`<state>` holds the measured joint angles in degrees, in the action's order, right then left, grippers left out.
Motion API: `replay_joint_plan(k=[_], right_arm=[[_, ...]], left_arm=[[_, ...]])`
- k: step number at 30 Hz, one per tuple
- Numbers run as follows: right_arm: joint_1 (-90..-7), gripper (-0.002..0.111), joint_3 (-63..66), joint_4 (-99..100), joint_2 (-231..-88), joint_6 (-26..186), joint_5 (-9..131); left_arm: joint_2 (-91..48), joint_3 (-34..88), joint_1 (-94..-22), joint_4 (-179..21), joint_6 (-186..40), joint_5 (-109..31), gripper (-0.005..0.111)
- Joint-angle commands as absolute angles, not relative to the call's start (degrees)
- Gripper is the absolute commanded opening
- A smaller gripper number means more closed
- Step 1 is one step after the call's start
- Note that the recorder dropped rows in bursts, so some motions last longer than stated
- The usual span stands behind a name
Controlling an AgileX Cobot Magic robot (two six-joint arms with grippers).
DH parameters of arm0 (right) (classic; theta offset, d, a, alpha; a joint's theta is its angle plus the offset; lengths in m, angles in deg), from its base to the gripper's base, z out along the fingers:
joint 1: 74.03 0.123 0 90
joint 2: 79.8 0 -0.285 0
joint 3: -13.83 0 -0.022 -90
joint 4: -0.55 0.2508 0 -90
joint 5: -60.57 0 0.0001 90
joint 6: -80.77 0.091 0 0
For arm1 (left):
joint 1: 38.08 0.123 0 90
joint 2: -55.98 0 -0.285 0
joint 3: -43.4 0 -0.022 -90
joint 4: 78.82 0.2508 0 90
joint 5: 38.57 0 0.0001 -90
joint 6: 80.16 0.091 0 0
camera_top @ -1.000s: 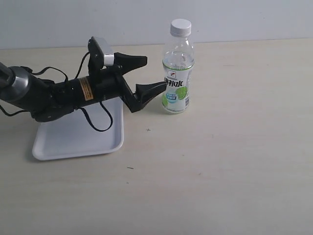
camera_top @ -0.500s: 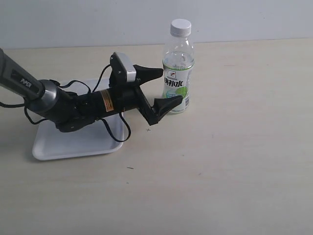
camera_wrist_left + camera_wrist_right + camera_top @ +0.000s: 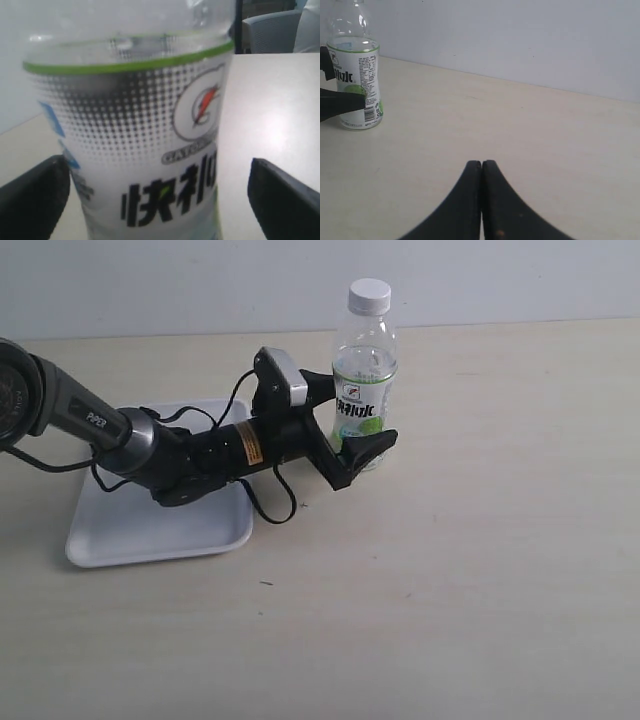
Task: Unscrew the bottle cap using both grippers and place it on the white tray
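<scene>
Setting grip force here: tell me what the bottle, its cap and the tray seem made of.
The bottle looks like clear plastic: the background shows through above a glossy printed label. The cap seems opaque white plastic, fairly matte. The white tray is probably moulded plastic: smooth, with rounded corners and low rim.

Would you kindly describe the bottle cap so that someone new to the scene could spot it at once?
On the pale table, just right of the white tray, a clear labelled bottle stands upright. The bottle cap sits on its neck: a small round white disc, far smaller than the flat white tray.
</scene>
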<state>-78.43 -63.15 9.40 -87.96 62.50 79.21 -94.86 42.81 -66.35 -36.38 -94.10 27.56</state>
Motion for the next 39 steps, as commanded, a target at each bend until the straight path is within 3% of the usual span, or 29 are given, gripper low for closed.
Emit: replay_joint_plan(k=[1, 12, 21, 39], right_arm=[[-78.86, 0.0, -63.39, 9.53, -87.58, 62.42, 78.35], [-78.86, 0.0, -63.39, 9.53, -87.58, 62.42, 78.35], [-78.86, 0.0, -63.39, 9.53, -87.58, 62.42, 78.35], [-78.86, 0.0, -63.39, 9.53, -87.58, 62.42, 78.35]], left_arm=[[-94.82, 44.16, -67.49, -37.38, -94.08, 24.1, 0.092], [-95.33, 44.27, -68.54, -37.94, -97.88, 23.37, 0.089], [-95.33, 44.27, -68.54, -38.92, -103.44, 23.21, 0.051], [-95.33, 44.27, -68.54, -38.71, -102.9, 23.21, 0.05]])
